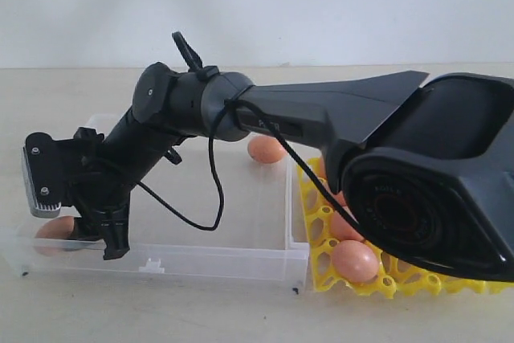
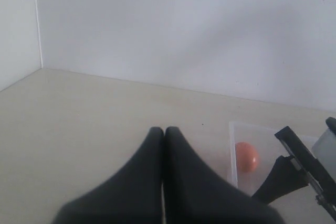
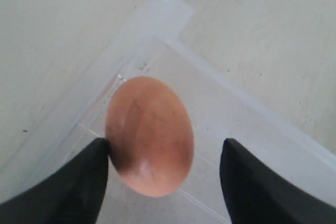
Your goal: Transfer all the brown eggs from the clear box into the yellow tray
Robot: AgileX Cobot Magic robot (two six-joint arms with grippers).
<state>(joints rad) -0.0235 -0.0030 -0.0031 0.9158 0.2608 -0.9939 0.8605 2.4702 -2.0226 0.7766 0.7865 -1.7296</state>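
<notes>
Well, over the beige table (image 1: 161, 311) by a white wall (image 1: 257, 6), right hand (image 3: 165, 153) gapes astride an egg (image 3: 149, 129), left hand (image 2: 163, 132) clamped empty

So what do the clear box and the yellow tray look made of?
Clear box: transparent plastic, fairly glossy; the table shows through its walls. Yellow tray: opaque bright plastic, probably moulded, judging by its regular openwork lattice.

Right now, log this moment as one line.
right gripper: open around egg in box corner | left gripper: shut, empty | tray: holds eggs
</notes>
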